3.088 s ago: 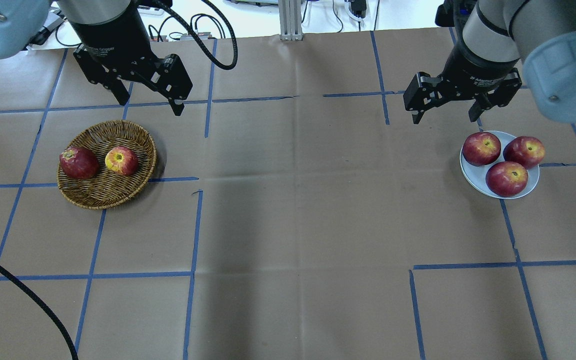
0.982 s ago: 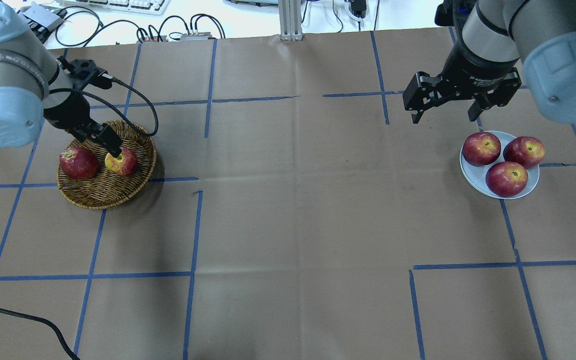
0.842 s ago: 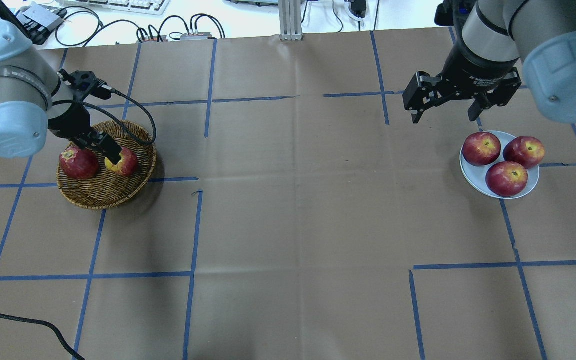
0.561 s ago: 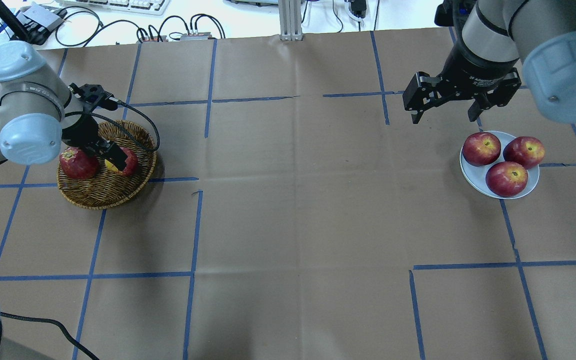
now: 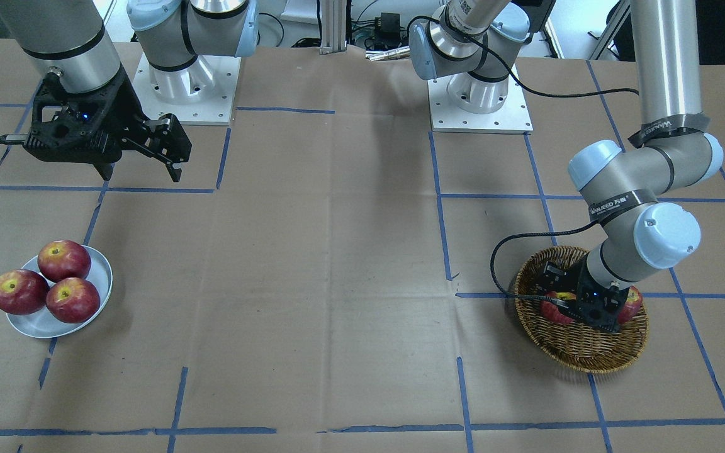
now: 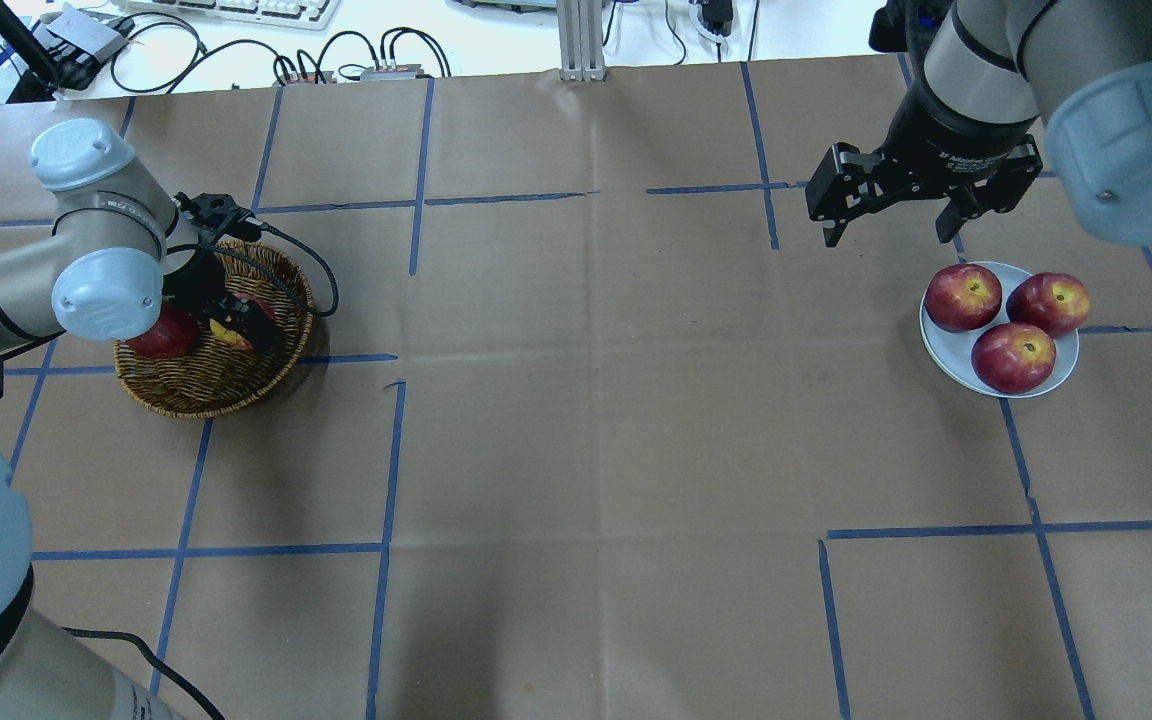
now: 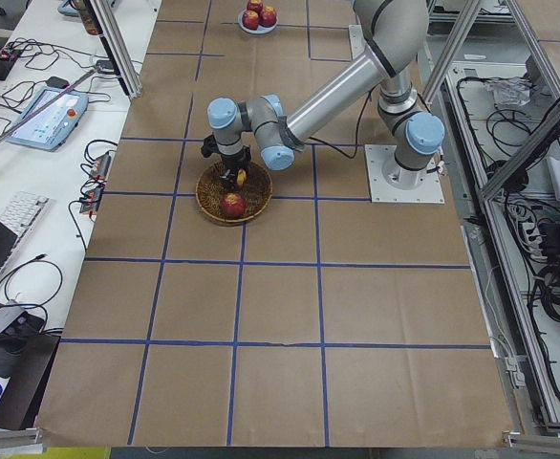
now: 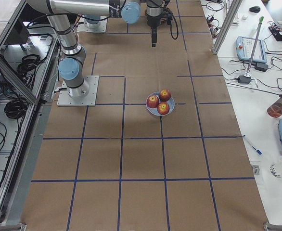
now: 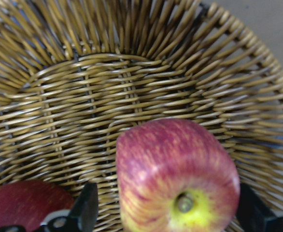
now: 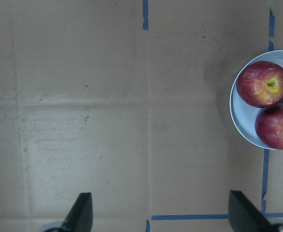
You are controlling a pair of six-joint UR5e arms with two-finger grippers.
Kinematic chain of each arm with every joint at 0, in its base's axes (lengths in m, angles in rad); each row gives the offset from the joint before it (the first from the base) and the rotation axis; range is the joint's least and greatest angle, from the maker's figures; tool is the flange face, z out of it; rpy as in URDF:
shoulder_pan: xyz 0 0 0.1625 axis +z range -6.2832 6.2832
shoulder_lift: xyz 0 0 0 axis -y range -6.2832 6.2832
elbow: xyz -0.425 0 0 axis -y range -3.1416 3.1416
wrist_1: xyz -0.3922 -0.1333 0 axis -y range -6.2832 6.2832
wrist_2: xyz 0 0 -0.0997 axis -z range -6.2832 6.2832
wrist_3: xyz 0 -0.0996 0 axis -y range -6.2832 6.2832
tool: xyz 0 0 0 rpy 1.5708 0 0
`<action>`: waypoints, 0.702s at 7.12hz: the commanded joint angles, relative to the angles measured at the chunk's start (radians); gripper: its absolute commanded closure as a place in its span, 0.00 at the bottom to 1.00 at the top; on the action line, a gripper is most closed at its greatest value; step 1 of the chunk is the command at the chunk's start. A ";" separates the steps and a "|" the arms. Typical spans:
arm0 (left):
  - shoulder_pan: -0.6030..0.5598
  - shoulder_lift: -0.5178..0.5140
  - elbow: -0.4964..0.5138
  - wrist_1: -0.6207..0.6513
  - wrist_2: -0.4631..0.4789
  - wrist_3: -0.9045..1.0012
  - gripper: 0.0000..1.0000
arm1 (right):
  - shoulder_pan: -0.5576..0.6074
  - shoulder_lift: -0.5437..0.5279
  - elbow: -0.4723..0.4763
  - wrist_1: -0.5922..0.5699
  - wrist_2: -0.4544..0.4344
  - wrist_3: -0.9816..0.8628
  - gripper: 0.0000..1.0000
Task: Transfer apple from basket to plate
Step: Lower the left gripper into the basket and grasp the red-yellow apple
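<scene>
The paler apple (image 9: 177,179) with its yellow stem patch lies in the wicker basket (image 6: 204,396). My left gripper (image 6: 239,328) is low in the basket and open. Its fingers (image 9: 86,212) stand on either side of the apple, with a small gap on the view's left side. The front-facing view shows the same (image 5: 583,313). The plate (image 6: 944,352) at the right holds three red apples. My right gripper (image 6: 888,238) is open and empty, hovering behind and to the left of the plate (image 10: 243,123).
A darker red apple (image 6: 158,340) lies in the basket next to the paler one, close to my left finger (image 9: 21,205). Blue tape lines cross the brown paper table (image 6: 586,400). Cables and a metal post (image 6: 581,40) lie beyond the far edge.
My left arm has come down into the basket, and its open fingers now straddle the paler apple. My right arm and the plate's apples have not moved.
</scene>
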 commanded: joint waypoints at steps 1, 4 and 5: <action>-0.011 -0.004 0.008 0.003 0.001 0.002 0.65 | -0.002 0.001 -0.001 -0.001 0.001 0.000 0.00; -0.167 0.128 0.051 -0.064 0.019 -0.221 0.66 | 0.000 -0.001 -0.003 -0.001 0.001 0.000 0.00; -0.283 0.143 0.080 -0.105 0.021 -0.394 0.66 | -0.002 0.001 -0.003 -0.001 0.001 0.000 0.00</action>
